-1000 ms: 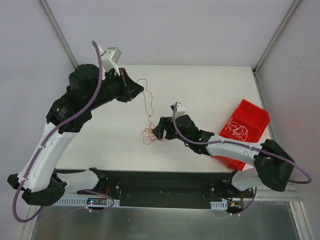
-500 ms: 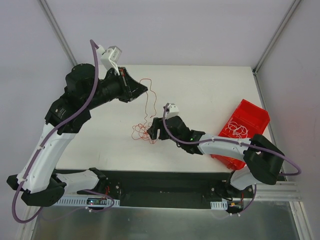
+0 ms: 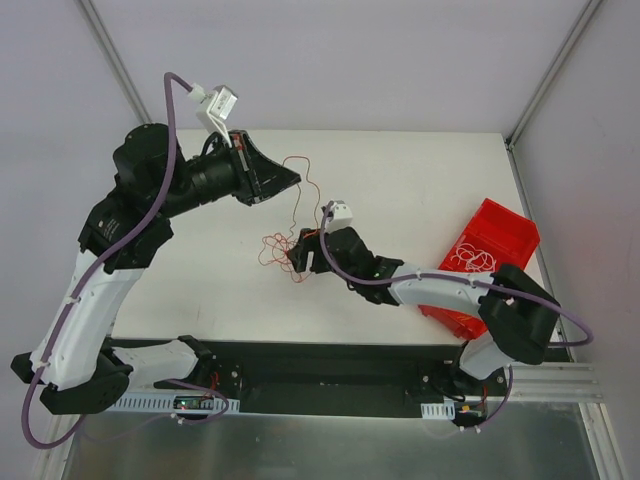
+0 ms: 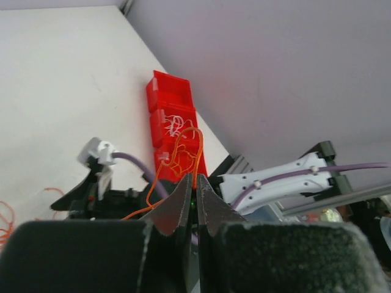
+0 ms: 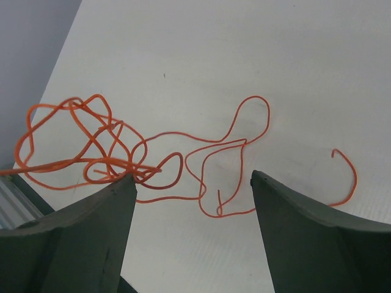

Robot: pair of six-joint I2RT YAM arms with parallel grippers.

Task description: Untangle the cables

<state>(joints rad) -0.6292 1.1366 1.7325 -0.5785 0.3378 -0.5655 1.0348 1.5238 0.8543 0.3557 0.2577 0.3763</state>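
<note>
Between the spread fingers of the right end effector (image 5: 192,178), tangled red-orange cables (image 5: 107,149) lie on the table (image 5: 201,55); the left end effector (image 4: 195,186) pinches one strand

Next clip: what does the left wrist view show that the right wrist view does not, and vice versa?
Only left wrist: the left gripper, fingers pinched shut on a thin red-orange wire, and the red plastic bin holding whitish wires. Only right wrist: a close view of the knotted tangle lying on the white table. Both: the open right gripper, red-orange wire and white tabletop.
</note>
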